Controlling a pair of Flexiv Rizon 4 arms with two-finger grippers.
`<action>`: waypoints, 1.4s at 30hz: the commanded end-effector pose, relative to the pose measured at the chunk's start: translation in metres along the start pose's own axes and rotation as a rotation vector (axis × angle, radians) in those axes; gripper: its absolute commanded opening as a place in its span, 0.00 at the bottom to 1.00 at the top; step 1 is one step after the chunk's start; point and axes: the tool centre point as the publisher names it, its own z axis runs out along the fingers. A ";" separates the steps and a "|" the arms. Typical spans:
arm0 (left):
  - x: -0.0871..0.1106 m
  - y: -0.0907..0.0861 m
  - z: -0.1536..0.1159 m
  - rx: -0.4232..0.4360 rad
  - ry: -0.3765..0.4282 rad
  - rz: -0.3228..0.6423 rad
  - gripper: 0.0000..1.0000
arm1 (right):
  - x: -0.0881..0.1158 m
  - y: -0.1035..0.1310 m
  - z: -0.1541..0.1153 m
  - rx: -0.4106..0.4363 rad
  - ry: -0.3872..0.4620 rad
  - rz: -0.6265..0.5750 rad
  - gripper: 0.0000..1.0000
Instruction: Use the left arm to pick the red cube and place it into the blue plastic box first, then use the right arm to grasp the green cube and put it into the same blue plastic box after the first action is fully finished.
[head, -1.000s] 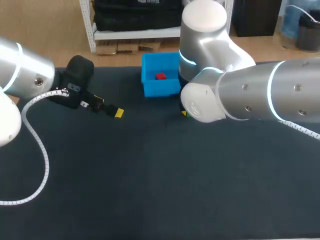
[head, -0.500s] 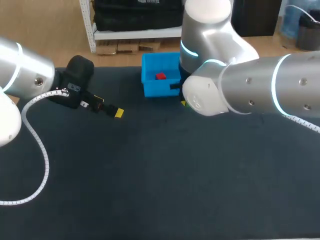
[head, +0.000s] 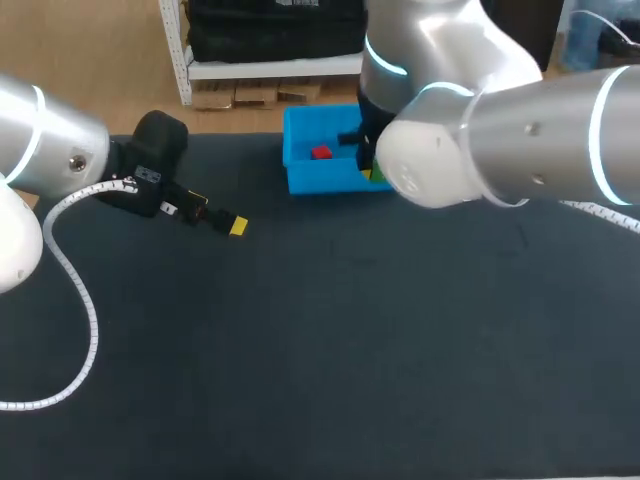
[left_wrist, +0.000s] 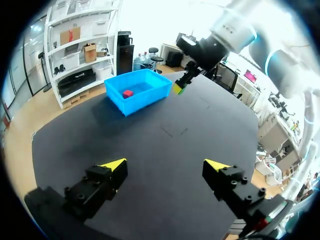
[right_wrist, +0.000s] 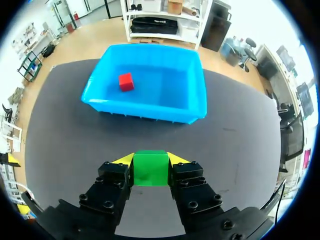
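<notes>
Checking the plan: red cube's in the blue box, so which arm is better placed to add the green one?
Right. The right gripper holds the green cube near the blue box; the left gripper is open, farther away.

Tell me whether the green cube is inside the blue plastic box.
Out: the green cube is clamped in the right gripper, short of the blue plastic box.

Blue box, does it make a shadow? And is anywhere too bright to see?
Right wrist view: yes, the blue plastic box drops a dark shadow on the table, on its side toward the right gripper. Left wrist view: white glare washes out part of the background behind the right arm. Head view: even light, just shine on that arm.
</notes>
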 end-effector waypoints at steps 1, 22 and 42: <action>0.002 0.001 -0.001 0.004 -0.007 0.002 1.00 | 0.014 -0.003 -0.014 -0.004 -0.056 0.005 0.00; 0.002 0.001 -0.001 0.004 -0.007 0.002 1.00 | 0.003 0.003 -0.040 -0.087 -0.281 0.025 0.00; 0.002 0.001 -0.001 0.004 -0.007 0.002 1.00 | -0.033 0.012 -0.031 -0.107 -0.303 0.011 0.00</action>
